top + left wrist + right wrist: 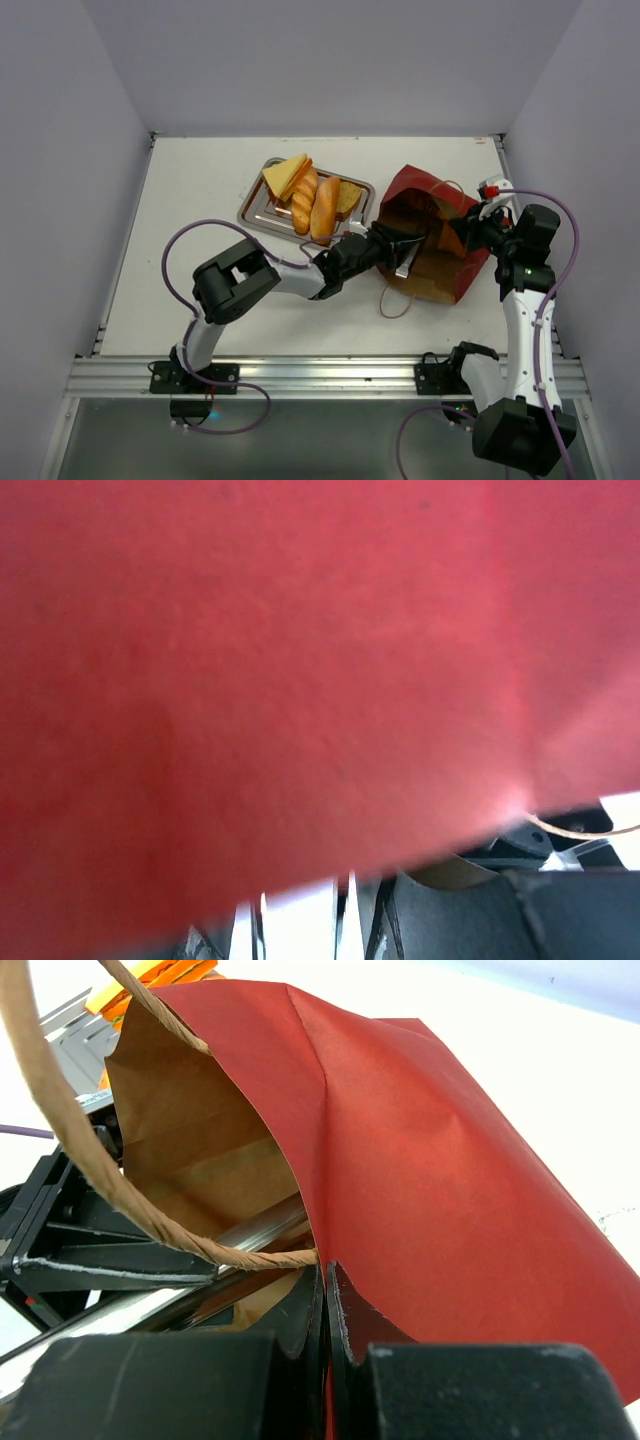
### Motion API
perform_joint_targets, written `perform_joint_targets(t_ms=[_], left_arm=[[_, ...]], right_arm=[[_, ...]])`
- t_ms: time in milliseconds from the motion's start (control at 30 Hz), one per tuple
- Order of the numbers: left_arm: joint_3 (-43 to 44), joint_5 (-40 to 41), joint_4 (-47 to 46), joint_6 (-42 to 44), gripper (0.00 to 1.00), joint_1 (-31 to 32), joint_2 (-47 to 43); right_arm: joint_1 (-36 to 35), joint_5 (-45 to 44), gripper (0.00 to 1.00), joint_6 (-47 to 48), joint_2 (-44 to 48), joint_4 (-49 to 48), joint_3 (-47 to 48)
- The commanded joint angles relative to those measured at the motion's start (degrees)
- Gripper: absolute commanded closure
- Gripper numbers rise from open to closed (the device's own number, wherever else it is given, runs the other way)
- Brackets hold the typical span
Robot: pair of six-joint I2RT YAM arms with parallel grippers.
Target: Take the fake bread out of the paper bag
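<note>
Red paper bag lies sideways on the tabletop, mouth gaping, fake bread on the tray beside it. My right end effector is clenched on its rim. The left end effector reaches inside, and it is partly open.

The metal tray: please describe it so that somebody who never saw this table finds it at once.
Start at the white table and look to its far middle, left of the dark-red paper bag. The metal tray lies flat there; it is shiny, with golden toy breads piled on it.
</note>
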State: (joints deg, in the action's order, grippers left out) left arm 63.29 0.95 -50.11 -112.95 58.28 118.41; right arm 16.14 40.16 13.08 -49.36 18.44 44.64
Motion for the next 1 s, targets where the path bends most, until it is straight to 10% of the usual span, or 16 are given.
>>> perform_joint_targets(t_ms=[0, 367, 600, 967], left_arm=[[3.42, -0.25, -4.03, -0.96, 0.53, -0.54, 1.03], [6.06, -0.69, -3.15, -1.84, 0.57, -1.24, 3.84], [4.74, -2.62, -4.21, -0.09, 1.0, -1.68, 1.92], [-6.5, -3.06, -3.41, 5.89, 1.0, -1.68, -10.65]], right_arm=[[0.12, 2.2, 0.98, 0.28, 0.41, -1.47, 0.01], [0.03, 2.38, 0.98, 0.28, 0.32, -1.21, 0.01], [0.12, 2.03, 0.98, 0.37, 0.5, -1.21, -0.08], [0.12, 0.53, 0.98, 0.28, 0.85, -1.56, -0.17]])
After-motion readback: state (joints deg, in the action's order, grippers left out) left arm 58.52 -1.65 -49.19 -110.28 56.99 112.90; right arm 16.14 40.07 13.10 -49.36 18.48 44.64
